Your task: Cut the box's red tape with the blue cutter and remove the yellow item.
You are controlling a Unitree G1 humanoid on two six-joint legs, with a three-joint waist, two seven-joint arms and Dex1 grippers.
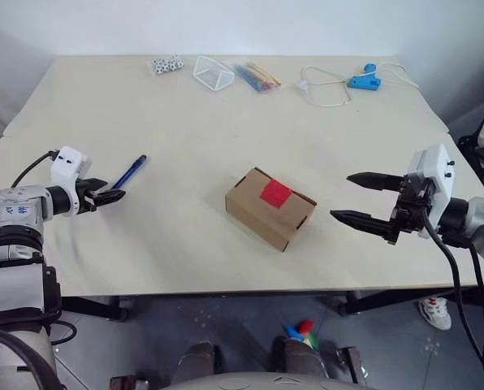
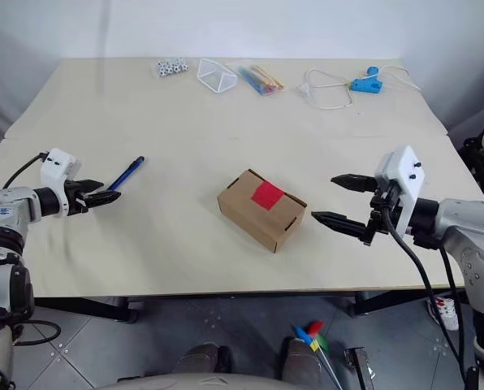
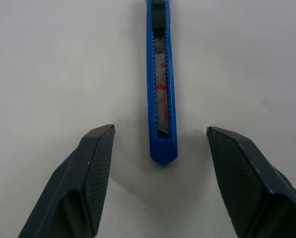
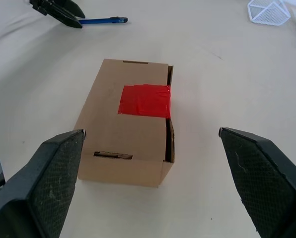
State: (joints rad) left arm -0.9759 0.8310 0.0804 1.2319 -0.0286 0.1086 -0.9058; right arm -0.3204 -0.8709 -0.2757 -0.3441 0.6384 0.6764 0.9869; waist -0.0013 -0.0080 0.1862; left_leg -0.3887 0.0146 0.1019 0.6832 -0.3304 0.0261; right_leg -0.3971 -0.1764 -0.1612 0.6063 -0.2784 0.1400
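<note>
The brown cardboard box [image 1: 268, 213] lies shut near the middle of the table, with the red tape [image 1: 276, 192] square across its top seam. The blue cutter [image 1: 130, 171] lies flat on the table to the box's left. My left gripper [image 1: 112, 195] is open low over the table, its fingers [image 3: 96, 163] on either side of the cutter's [image 3: 161, 99] near end without touching it. Right of the box, my right gripper [image 1: 341, 197] hovers open and points at the box [image 4: 113, 139] and tape [image 4: 145, 100]. The yellow item is hidden.
Along the table's far edge lie small dice-like pieces [image 1: 166, 64], a clear wire-frame holder [image 1: 213, 73], a bundle of coloured sticks [image 1: 257, 76] and a light-blue gadget [image 1: 363, 80] with a white cable [image 1: 323, 89]. The table's front edge [image 1: 250, 288] runs just below both grippers.
</note>
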